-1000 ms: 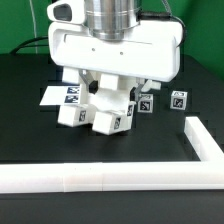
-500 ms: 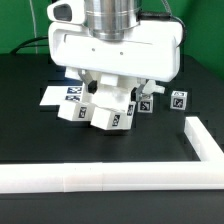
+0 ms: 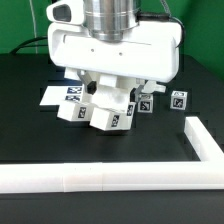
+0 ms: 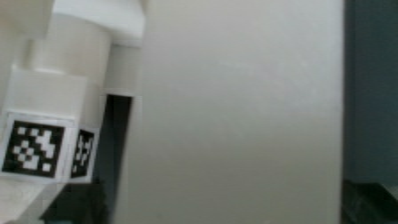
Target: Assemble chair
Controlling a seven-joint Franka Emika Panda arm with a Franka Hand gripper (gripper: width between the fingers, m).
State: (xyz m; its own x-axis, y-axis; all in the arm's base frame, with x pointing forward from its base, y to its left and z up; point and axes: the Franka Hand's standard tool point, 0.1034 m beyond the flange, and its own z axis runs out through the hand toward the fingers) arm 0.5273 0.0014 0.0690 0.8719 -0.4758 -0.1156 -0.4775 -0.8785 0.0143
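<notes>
The arm's broad white hand (image 3: 115, 50) hangs low over a cluster of glossy white chair pieces (image 3: 110, 118) with black-and-white tags. The gripper (image 3: 112, 98) reaches down into this cluster, and its dark fingertips show on either side of a white block. A second tagged block (image 3: 70, 112) sits just to the exterior view's left. In the wrist view a plain white surface (image 4: 231, 110) fills the middle of the picture, with a tagged white piece (image 4: 45, 145) beside it. Dark fingertips show at both bottom corners there.
Two small tagged chair blocks (image 3: 147, 104) (image 3: 178, 100) stand at the exterior view's right. The marker board (image 3: 48, 95) lies behind the cluster on the left. A long white L-shaped rail (image 3: 100, 178) runs along the front and turns back at the right (image 3: 205, 140).
The front tagged block under the hand has shifted slightly since a second ago. The hand itself has barely moved.
</notes>
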